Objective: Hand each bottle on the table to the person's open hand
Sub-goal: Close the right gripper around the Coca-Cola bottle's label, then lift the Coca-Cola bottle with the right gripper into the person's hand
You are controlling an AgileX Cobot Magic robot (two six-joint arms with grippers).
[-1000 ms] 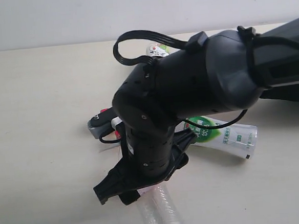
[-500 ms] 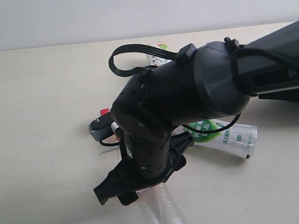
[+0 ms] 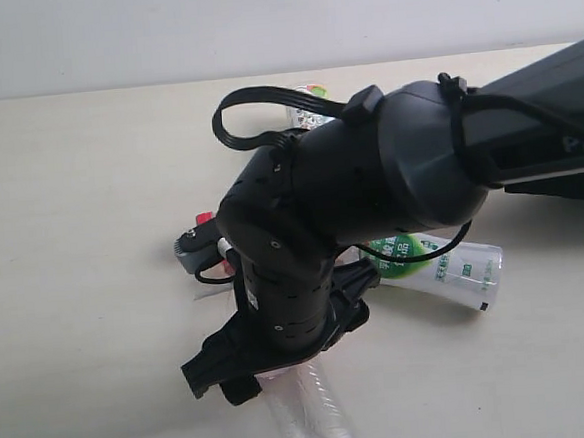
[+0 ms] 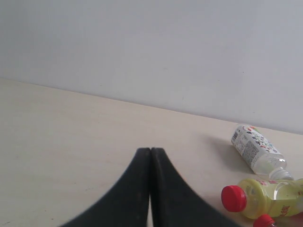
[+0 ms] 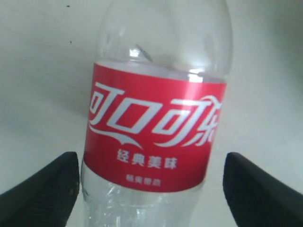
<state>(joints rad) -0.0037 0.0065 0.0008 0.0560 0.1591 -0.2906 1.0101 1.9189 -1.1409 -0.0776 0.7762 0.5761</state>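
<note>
A clear bottle with a red label (image 5: pixel 154 132) lies on the table (image 3: pixel 70 194), and its lower body shows under the arm (image 3: pixel 311 418). My right gripper (image 5: pixel 150 158) is open. Its fingers (image 5: pixel 47 189) stand either side of the bottle, with a gap on each side. In the exterior view the right gripper (image 3: pixel 278 370) points down over that bottle. The left gripper (image 4: pixel 150 151) is shut and empty, well away from the yellow bottle with a red cap (image 4: pixel 265 196) and the short patterned bottle (image 4: pixel 255 149). A white bottle with a green label (image 3: pixel 441 264) lies to the right. The person's hand is out of view.
The black right arm (image 3: pixel 388 162) covers the middle of the exterior view and hides most of the bottles there. A red cap (image 3: pixel 204 219) peeks out at its left edge. A pale wall (image 3: pixel 258 21) runs behind the table.
The right arm has shifted slightly left and sunk a little lower over the clear bottle. The bottles have not moved.
</note>
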